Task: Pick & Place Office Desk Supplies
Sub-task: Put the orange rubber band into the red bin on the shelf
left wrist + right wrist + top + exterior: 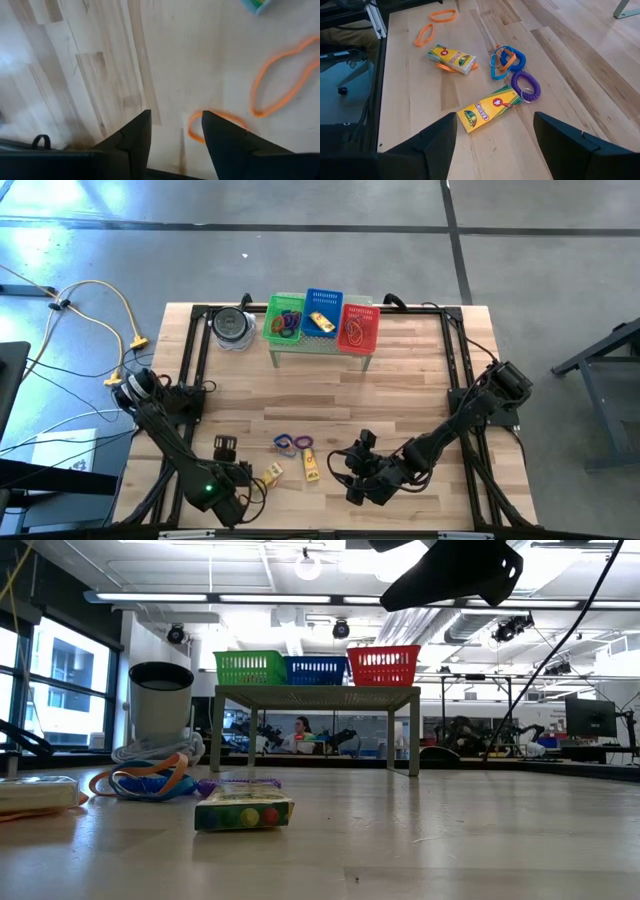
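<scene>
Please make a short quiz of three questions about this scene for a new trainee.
1. True or false: the crayon box nearest the right gripper touches the purple coil.
2. Which basket is in the middle of the small stand: A green, B blue, C red?
3. Fill in: the left gripper hovers over an ____ band.

Key: 1 true; 2 B; 3 orange.
</scene>
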